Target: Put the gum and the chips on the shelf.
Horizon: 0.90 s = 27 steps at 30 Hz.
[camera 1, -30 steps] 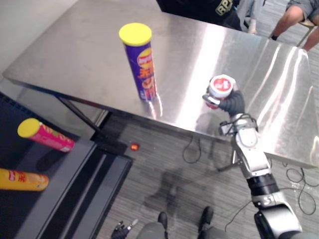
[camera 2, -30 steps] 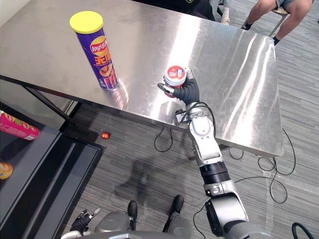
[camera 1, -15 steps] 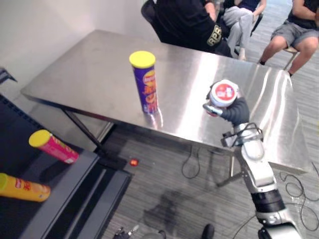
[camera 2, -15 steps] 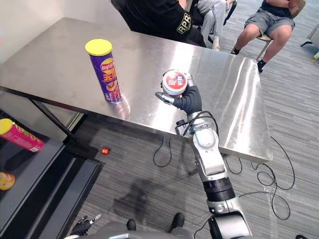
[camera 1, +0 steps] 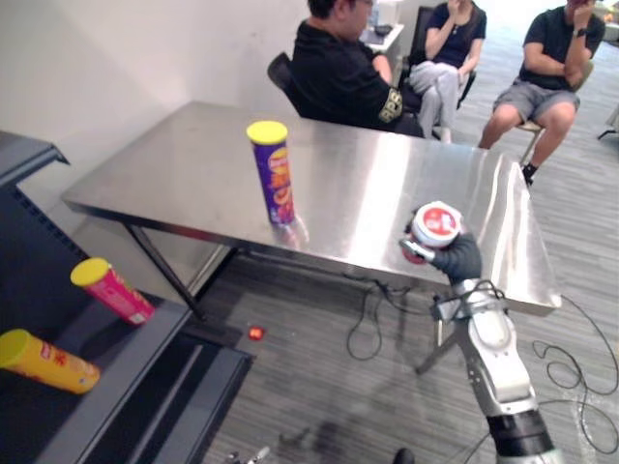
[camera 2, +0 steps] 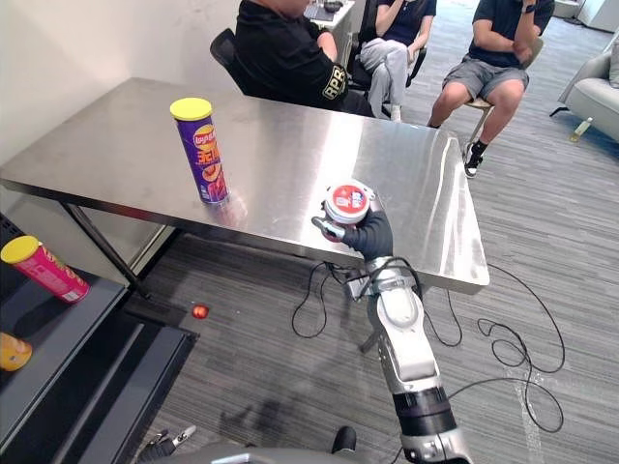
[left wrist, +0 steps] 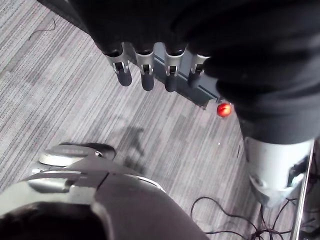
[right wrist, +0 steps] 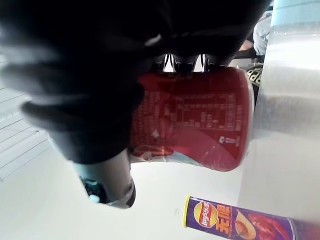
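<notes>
A red gum jar (camera 2: 346,203) with a white lid is held off the steel table (camera 2: 116,155), over its near edge. My right hand (camera 2: 370,235) is shut on it; the right wrist view shows fingers and thumb wrapped round the gum jar (right wrist: 195,117). The purple chips can (camera 1: 272,174) with a yellow lid stands upright on the table, well to the jar's left, and appears as the chips can (right wrist: 235,222) past the jar. The dark shelf (camera 1: 116,362) is at lower left. My left hand (left wrist: 145,75) hangs over the floor with straight fingers and holds nothing.
On the shelf stand a pink can (camera 1: 111,290) and a yellow can (camera 1: 44,360). Several people (camera 1: 343,68) sit behind the table's far side. A small red object (camera 1: 255,333) lies on the grey floor under the table's near edge.
The camera has risen and pulled back, bringing the seated people into view. My right hand keeps the gum jar and has lifted it from the tabletop toward the near edge. The chips can has not moved.
</notes>
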### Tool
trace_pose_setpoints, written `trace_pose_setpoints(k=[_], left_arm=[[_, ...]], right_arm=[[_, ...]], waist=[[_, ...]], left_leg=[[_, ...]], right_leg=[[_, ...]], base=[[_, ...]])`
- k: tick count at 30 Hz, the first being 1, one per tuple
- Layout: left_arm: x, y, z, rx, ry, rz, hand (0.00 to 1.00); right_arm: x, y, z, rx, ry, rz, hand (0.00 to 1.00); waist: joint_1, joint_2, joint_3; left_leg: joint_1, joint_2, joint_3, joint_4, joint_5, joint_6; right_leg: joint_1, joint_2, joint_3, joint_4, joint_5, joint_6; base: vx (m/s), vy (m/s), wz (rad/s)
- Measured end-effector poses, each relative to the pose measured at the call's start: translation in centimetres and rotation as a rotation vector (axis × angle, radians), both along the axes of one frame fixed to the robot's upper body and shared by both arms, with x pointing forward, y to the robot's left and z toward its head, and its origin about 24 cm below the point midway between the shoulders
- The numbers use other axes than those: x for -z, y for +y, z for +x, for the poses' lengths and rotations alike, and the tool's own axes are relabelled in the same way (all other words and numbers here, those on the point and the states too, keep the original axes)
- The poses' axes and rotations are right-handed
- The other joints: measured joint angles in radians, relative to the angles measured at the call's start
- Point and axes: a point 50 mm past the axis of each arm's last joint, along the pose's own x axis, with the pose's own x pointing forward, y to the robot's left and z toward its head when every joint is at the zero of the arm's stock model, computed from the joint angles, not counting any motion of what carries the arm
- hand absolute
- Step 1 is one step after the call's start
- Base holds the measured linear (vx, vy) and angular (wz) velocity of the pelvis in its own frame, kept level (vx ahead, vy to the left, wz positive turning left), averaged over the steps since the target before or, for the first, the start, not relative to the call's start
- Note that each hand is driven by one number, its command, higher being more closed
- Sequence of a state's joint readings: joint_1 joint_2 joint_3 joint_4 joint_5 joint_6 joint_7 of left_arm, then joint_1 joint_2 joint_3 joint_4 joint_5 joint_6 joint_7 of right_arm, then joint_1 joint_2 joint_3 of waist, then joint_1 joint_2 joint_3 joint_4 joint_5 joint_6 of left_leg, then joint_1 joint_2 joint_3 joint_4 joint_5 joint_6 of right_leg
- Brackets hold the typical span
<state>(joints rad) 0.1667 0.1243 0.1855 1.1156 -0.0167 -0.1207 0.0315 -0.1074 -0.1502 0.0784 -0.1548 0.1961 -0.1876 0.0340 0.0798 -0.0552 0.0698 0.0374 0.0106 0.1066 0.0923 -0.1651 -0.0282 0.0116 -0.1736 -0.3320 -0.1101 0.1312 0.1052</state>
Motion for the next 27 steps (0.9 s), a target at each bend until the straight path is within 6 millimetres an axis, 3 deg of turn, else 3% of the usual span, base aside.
trace_pose_setpoints(k=[6,11,14,17,18,19,20,21,22,23,24,25,26,27], left_arm=[[0.2,0.0,-1.4,-0.033,0.035,-0.015,0.00],[0.4,-0.1,-1.7,-0.049,0.054,-0.037,0.00],[0.3,-0.3,-1.1,-0.071,0.032,-0.061,0.00],[0.2,-0.6,0.6,-0.056,-0.011,-0.069,0.00],[0.1,-0.8,1.1,-0.064,-0.028,-0.078,0.00],[0.2,-1.0,1.2,-0.072,-0.030,-0.085,0.00],[0.2,-1.3,1.0,-0.084,-0.028,-0.094,0.00],[0.3,-1.3,0.9,-0.106,-0.028,-0.099,0.00],[0.3,-1.3,1.0,-0.115,-0.032,-0.102,0.00],[0.3,-1.6,0.8,-0.130,-0.030,-0.111,0.00],[0.4,-1.9,0.1,-0.147,-0.021,-0.121,0.00],[0.4,-2.0,-0.1,-0.147,-0.022,-0.122,0.00],[0.3,-1.5,-0.4,-0.159,-0.028,-0.108,0.00],[0.3,-1.2,-0.6,-0.192,-0.024,-0.112,0.00]], right_arm=[[1.9,-1.7,-1.1,0.066,0.078,0.023,1.00],[2.3,-2.2,-1.3,0.076,0.093,0.026,1.00],[2.4,-2.1,-0.9,0.068,0.101,0.051,1.00],[1.7,-2.0,0.4,0.071,0.079,0.062,1.00],[0.8,-1.9,0.9,0.067,0.048,0.063,1.00],[0.4,-1.9,1.1,0.067,0.032,0.063,1.00],[-0.1,-2.1,1.3,0.076,0.016,0.053,1.00],[-0.5,-2.5,1.4,0.096,0.000,0.046,1.00],[-0.7,-3.0,1.5,0.115,-0.009,0.047,1.00],[-0.8,-4.0,1.4,0.154,-0.010,0.042,1.00],[-0.8,-5.2,1.1,0.209,-0.010,0.039,1.00],[-0.7,-5.8,0.9,0.233,-0.009,0.044,1.00],[-0.4,-6.7,0.4,0.272,0.000,0.049,1.00],[-0.3,-7.1,0.0,0.295,-0.004,0.057,1.00]], waist=[[-0.015,0.024,-0.013],[-0.012,0.032,-0.014],[-0.012,0.044,-0.005],[-0.009,0.054,0.006],[0.009,0.073,0.038],[0.011,0.073,0.045],[0.011,0.081,0.047],[0.008,0.073,0.057],[0.006,0.085,0.061],[0.004,0.091,0.066],[0.002,0.123,0.059],[-0.007,0.121,0.059],[-0.015,0.099,0.053],[-0.013,0.093,0.051]], left_leg=[[0.019,0.033,-0.002,-0.003,0.007,-0.017],[0.008,0.049,-0.025,0.026,0.009,-0.023],[-0.051,0.051,-0.105,0.057,0.015,-0.030],[-0.143,0.047,-0.225,0.042,0.061,-0.061],[-0.143,0.067,-0.197,-0.001,0.062,-0.063],[-0.143,0.093,-0.128,-0.041,0.062,-0.062],[-0.144,0.129,-0.006,-0.088,0.061,-0.041],[-0.172,0.161,0.133,-0.050,0.065,0.034],[-0.201,0.183,0.199,0.030,0.077,0.058],[-0.229,0.218,0.283,0.155,0.118,0.106],[-0.241,0.226,0.326,0.189,0.214,0.085],[-0.252,0.217,0.329,0.177,0.240,0.081],[-0.242,0.170,0.305,0.050,0.321,0.066],[-0.221,0.161,0.324,0.006,0.310,0.077]], right_leg=[[0.019,0.032,0.000,0.002,-0.008,-0.012],[0.030,0.047,-0.023,0.003,-0.008,-0.026],[0.022,0.048,-0.099,0.026,-0.022,-0.040],[-0.029,0.032,-0.232,0.095,-0.069,-0.055],[-0.037,0.026,-0.281,0.137,-0.093,-0.066],[-0.038,0.018,-0.313,0.149,-0.105,-0.070],[-0.037,0.000,-0.378,0.150,-0.110,-0.077],[-0.042,-0.027,-0.440,0.154,-0.123,-0.097],[-0.044,-0.042,-0.476,0.172,-0.129,-0.098],[-0.045,-0.065,-0.517,0.207,-0.142,-0.090],[-0.040,-0.081,-0.554,0.262,-0.174,-0.073],[-0.043,-0.090,-0.567,0.268,-0.186,-0.075],[-0.044,-0.105,-0.587,0.229,-0.187,-0.080],[-0.033,-0.105,-0.652,0.210,-0.173,-0.085]], base=[[0.00,-0.060,0.00],[0.03,-0.029,0.11],[-0.02,-0.050,0.72],[-0.08,-0.090,1.33],[-0.11,-0.116,1.07],[-0.10,-0.125,1.33],[-0.07,-0.074,1.57],[-0.02,-0.016,1.50],[-0.01,0.007,1.42],[0.00,0.007,1.36],[0.00,0.016,1.43],[-0.10,0.069,1.59],[-0.13,0.114,1.46],[-0.13,0.118,1.21]])
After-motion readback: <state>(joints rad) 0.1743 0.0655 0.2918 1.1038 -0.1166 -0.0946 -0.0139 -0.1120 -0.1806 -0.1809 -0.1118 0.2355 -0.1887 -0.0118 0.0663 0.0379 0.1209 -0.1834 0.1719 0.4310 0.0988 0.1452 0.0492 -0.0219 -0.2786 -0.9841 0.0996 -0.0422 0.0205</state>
